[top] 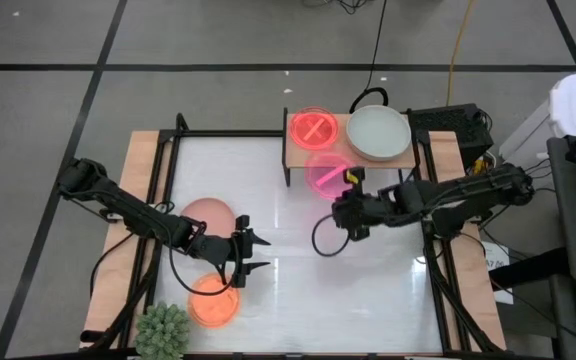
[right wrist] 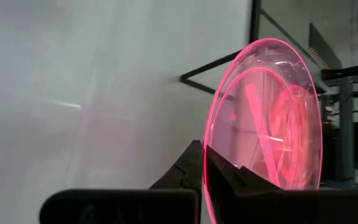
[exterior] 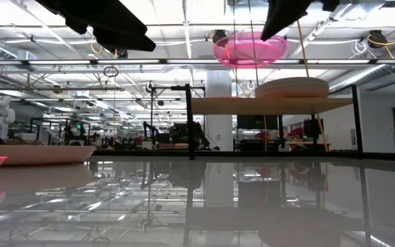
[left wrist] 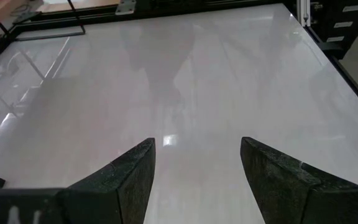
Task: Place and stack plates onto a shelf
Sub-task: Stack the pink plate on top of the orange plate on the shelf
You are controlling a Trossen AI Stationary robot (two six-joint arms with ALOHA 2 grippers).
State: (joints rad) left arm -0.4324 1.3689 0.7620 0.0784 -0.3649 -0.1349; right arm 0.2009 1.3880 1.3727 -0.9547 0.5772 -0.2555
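Right gripper [top: 349, 178], seen from above, pinches the rim of a magenta plate [top: 326, 174] just in front of the shelf [top: 296, 152]; left gripper [top: 256, 253], fingers spread and empty, hangs far from the shelf, above an orange plate [top: 212, 300]. Low view: the magenta plate [exterior: 249, 49] hangs above shelf level. Right wrist view: fingers [right wrist: 229, 180] clamp the plate's edge.

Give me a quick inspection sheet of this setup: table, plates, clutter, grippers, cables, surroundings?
Surface: white table, glossy, wood-edged.
Job's things: shelf carries a red plate and a grey-green plate; a pink plate and an orange plate lie on the table.
Clutter: spiky plant at the near edge.
Grippers: left gripper open, empty, beside the orange plate; right gripper shut on a magenta plate, held in the air in front of the shelf.
Cables: black cable and yellow cable on the floor.
Surroundings: grey floor, workshop behind.
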